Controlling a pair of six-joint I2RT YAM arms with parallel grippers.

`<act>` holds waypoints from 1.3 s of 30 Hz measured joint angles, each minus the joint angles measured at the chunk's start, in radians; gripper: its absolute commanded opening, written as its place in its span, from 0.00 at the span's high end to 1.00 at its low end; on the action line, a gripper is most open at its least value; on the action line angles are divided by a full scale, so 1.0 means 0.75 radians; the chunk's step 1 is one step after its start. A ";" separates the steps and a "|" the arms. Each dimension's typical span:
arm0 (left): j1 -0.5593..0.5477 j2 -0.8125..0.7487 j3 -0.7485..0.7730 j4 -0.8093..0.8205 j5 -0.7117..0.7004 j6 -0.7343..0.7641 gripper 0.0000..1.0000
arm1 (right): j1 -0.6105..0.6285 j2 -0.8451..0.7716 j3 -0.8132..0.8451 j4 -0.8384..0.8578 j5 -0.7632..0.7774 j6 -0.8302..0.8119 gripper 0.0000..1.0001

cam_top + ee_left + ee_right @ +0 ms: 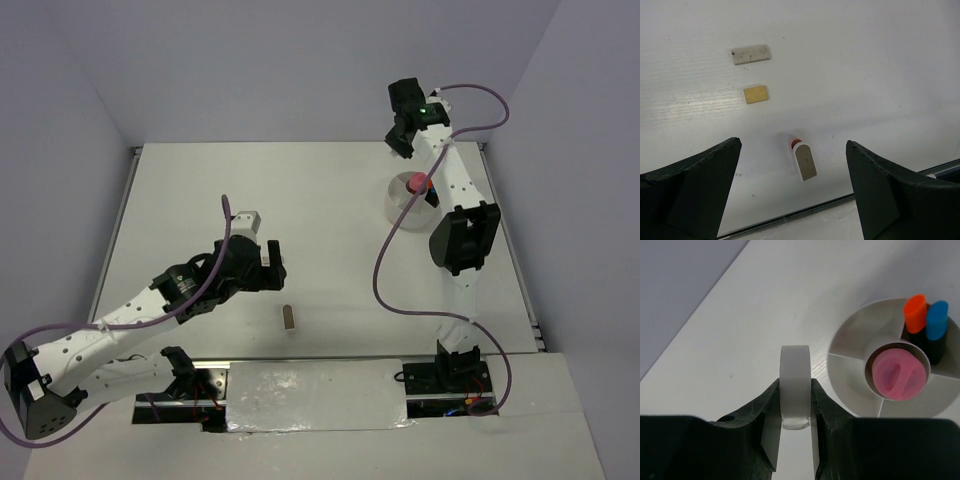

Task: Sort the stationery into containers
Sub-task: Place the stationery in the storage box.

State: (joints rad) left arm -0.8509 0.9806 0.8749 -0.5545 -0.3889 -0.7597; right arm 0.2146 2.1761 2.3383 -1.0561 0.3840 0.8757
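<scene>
Tape ring (795, 367): clamped across its flat sides in your right tool (795, 407), just beside the dish (850, 335).
Handling: likely light, stiff, slick; hold the sides, not the rim.
Left tool (792, 145): spread wide, empty.

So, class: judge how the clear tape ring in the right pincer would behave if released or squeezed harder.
The tape ring stands on edge between the right pincer fingers, so released that way it would probably roll. It looks thin and translucent, so likely light, and may flex if squeezed. Its smooth face may slip.
</scene>
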 measured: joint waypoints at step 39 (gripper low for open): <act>0.129 -0.119 -0.083 0.011 0.203 0.282 0.01 | 0.018 0.140 -0.090 -0.137 0.241 0.095 0.62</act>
State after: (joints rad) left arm -0.7540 0.8917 0.8124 -0.5465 -0.2363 -0.5484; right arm 0.2279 2.2810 2.2711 -1.1591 0.5644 0.9470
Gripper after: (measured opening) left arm 0.993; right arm 0.359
